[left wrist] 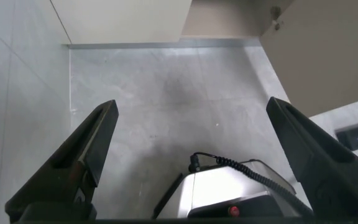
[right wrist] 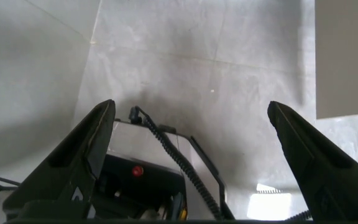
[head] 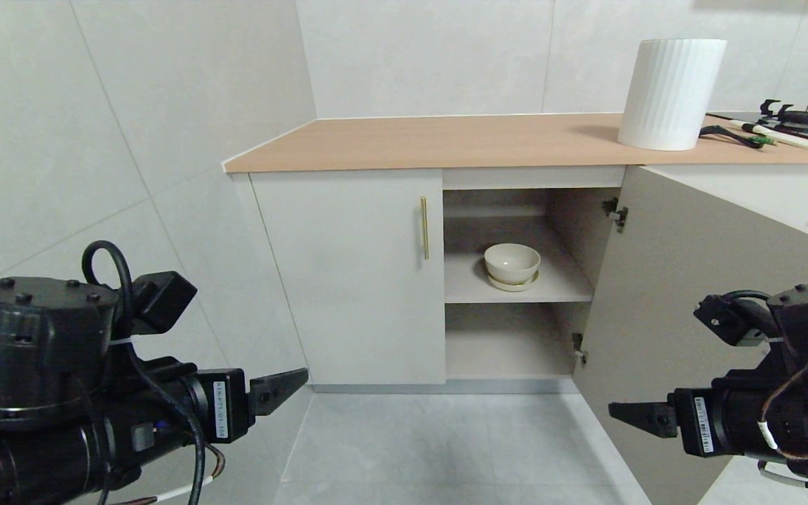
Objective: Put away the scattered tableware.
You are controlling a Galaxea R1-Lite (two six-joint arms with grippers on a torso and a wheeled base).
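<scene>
Your left arm [head: 60, 400] and right arm [head: 783, 407] sit low at either side, forearms level, tips angled inward toward one another, cables looping over both wrists. Your left pincer [head: 281, 389] and right pincer [head: 635, 414], well apart from each other, grip nothing. Seen from each wrist, both sets of jaws stand spread wide apart.

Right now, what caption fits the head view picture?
Bowl on saucer sits on open cabinet shelf; left gripper and right gripper hang low, open.

Pale tiled walls [head: 130, 105] and floor [head: 446, 449]; wood-topped cabinet [head: 348, 280], right door [head: 656, 294] open
</scene>
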